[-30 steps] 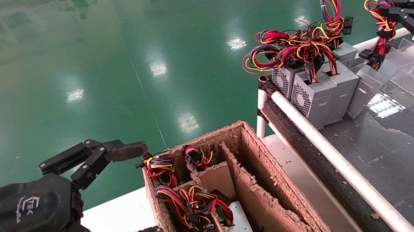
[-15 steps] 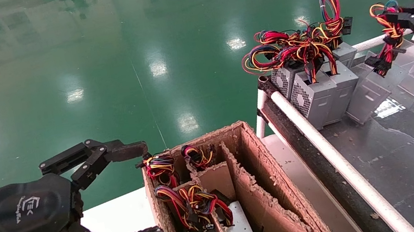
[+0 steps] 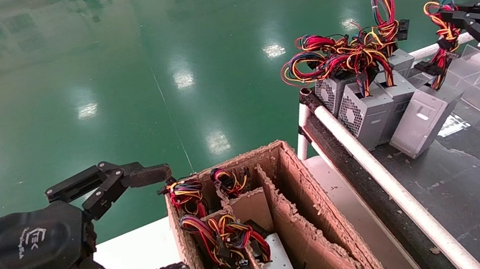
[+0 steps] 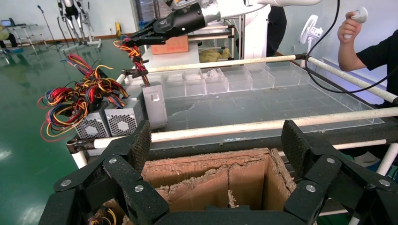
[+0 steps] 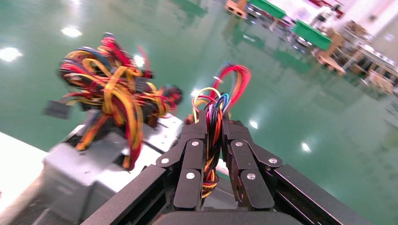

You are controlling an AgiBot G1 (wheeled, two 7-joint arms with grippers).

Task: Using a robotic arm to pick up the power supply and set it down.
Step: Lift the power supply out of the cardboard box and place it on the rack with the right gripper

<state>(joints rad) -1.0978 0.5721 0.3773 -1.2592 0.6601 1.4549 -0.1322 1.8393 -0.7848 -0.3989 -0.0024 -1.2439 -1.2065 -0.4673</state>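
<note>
Right gripper (image 3: 445, 17) is seen clamped on the wire bundle (image 3: 442, 37) of the power supply (image 3: 423, 122), its arm cut off at the head view's right edge. The grey box is held tilted, its lower end on the dark wet tabletop (image 3: 479, 183), just beside a row of other supplies (image 3: 364, 110) whose tangled wires hide their tops. Whether it leans on that row cannot be told. Left gripper (image 3: 172, 222) is shown parked with fingers spread wide beside the cardboard divider box (image 3: 311, 219), where more units are half buried. In the left wrist view, a person's raised hand (image 4: 349, 23) holds a white object.
</note>
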